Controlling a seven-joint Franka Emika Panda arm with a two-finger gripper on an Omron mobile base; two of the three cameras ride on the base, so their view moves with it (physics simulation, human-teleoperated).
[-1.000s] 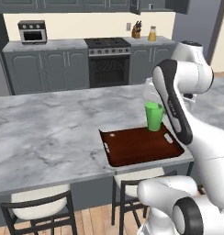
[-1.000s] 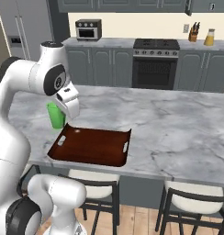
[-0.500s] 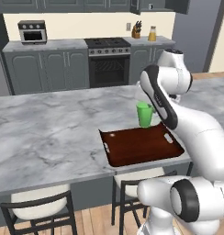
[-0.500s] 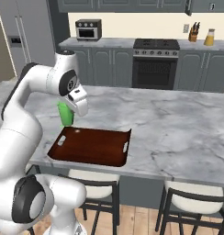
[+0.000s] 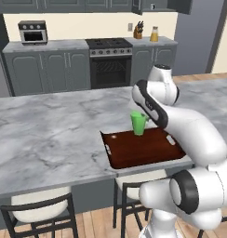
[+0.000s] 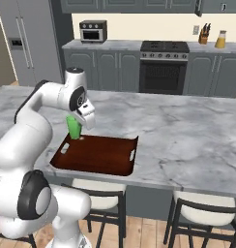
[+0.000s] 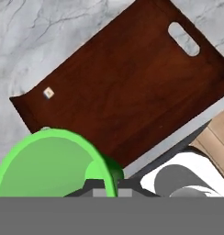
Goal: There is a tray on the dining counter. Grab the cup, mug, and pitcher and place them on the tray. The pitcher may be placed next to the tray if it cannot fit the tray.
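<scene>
A white robot arm holds the green cup (image 5: 138, 123) above the far edge of the dark wooden tray (image 5: 148, 149) on the marble dining surface (image 5: 50, 135); in the left base view the cup sits at about 11 o'clock from the tray's middle, its base over the tray's back rim, though whether it touches the wood cannot be told. The hand (image 7: 106, 186) is pressed together on the cup's rim (one dark fingertip seen just inside the green wall in the hand view, the other outside it), pinching the cup upright.

From the right base view the cup (image 6: 73, 127) stands at the tray's (image 6: 98, 155) far left corner, roughly 10 o'clock from its centre, partly behind the white wrist. The tray lies near the front edge of the surface (image 6: 187, 131), its short ends bearing pale slot handles. In the hand view the cup's open mouth (image 7: 47, 165) fills the lower left, with the tray (image 7: 127, 92) stretching away toward 1 o'clock and a white handle slot near its far end.

Behind the island, a grey cabinet run carries a toaster oven (image 5: 32, 31), a black range (image 5: 110, 62), a knife block (image 5: 139, 30) and an orange-filled pitcher (image 5: 154, 34), which stands at 12 o'clock, well apart from the tray
</scene>
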